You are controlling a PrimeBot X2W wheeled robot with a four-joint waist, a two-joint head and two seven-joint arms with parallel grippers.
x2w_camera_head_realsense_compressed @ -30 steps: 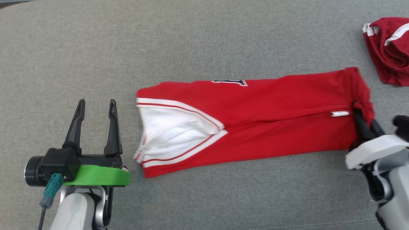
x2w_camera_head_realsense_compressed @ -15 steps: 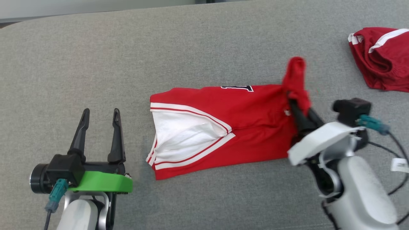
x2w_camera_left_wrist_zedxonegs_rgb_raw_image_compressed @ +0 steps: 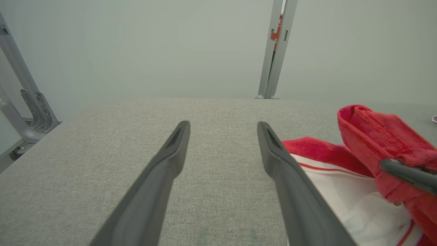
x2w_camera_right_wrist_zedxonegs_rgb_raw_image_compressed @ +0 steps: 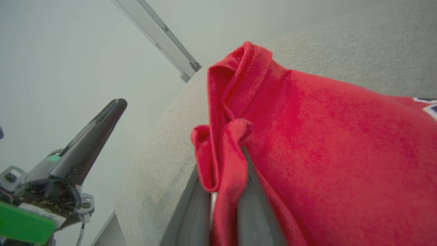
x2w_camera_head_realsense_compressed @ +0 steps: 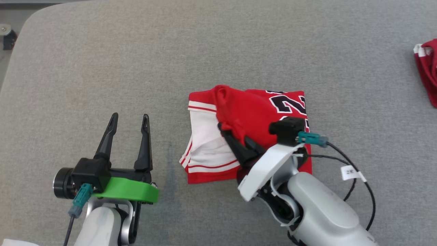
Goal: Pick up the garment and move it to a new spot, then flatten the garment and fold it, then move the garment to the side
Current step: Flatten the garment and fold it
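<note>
**Item: jersey** [x2w_camera_head_realsense_compressed: 252, 112]. Red knit with a white panel [x2w_camera_head_realsense_compressed: 208, 143] at its left end and a black-and-white number at its far right.
**Place:** mid-tabletop [x2w_camera_head_realsense_compressed: 102, 68], near edge toward the robot, partly doubled over itself.
**Condition:** one end is raised and carried across the rest, so it hangs in a loose hump. The lower layers lie flat.

**Right hand** [x2w_camera_head_realsense_compressed: 223, 129]: pressed together, pinching a bunched fold of red hem [x2w_camera_right_wrist_zedxonegs_rgb_raw_image_compressed: 223, 153].
**Left hand** [x2w_camera_head_realsense_compressed: 129, 118]: spread wide and holding nothing, over bare tabletop just left of the jersey.

**Handling, by judgement:** light, limp and without stiffness. It drapes from any grip and sags between two. The cloth looks smooth enough for layers to slide on each other.
**Where to hold:** the stitched hem or a corner, where the cloth is thickest, taking every layer in one pinch. A grip at mid-panel would likely gather a wrinkle.

**Also present:** a second red garment [x2w_camera_head_realsense_compressed: 426, 68], crumpled at the far right and well apart.
</note>
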